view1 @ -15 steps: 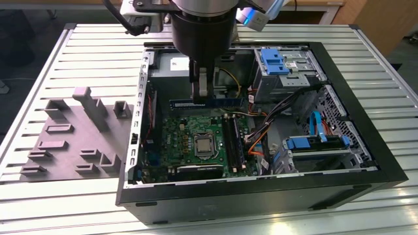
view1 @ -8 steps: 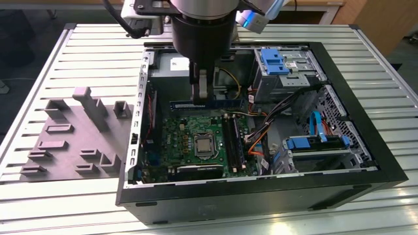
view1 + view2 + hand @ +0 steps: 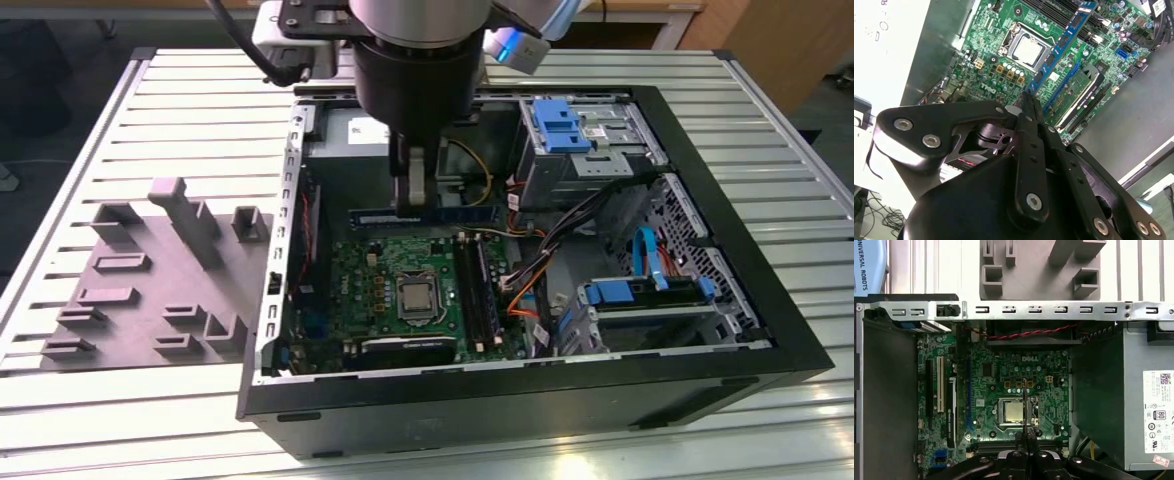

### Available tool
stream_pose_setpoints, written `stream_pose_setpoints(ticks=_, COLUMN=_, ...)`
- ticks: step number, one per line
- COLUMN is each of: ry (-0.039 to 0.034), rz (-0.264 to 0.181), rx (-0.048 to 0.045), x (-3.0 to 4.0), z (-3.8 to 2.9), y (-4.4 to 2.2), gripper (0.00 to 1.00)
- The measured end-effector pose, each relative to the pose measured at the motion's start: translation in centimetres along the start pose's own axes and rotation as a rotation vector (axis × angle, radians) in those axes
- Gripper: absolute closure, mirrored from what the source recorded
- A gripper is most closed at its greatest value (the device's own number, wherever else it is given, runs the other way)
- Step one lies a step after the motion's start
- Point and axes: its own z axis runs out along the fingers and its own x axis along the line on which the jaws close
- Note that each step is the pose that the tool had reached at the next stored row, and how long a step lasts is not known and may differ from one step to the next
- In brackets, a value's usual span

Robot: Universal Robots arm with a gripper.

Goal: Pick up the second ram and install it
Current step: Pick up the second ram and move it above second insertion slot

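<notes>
A pale metal table [image 3: 747, 100] of long slats spreads across the exterior view. Past its far edge, dark floor [image 3: 120, 25] lies at ten o'clock, and a brown wooden panel [image 3: 801, 45] stands at two o'clock. Light glints off the slats at six o'clock.

On the worktop [image 3: 200, 90] the tray [image 3: 147, 290] lies at the exterior view's left of the case [image 3: 534, 400], whose board [image 3: 360, 280] carries the processor [image 3: 418, 296] mid-board, with the ram [image 3: 461, 214], pinched by the end effector [image 3: 416, 205], over the board's far edge.

Robot lab, slatted aluminium bench [image 3: 200, 100], opened computer case [image 3: 534, 385]
</notes>
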Motion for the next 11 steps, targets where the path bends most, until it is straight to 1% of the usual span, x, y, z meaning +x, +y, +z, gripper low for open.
stream_pose_setpoints(ticks=11, ry=0.0000, rz=0.000, rx=-0.0002, x=0.01, z=0.63, y=-0.66, gripper=0.89)
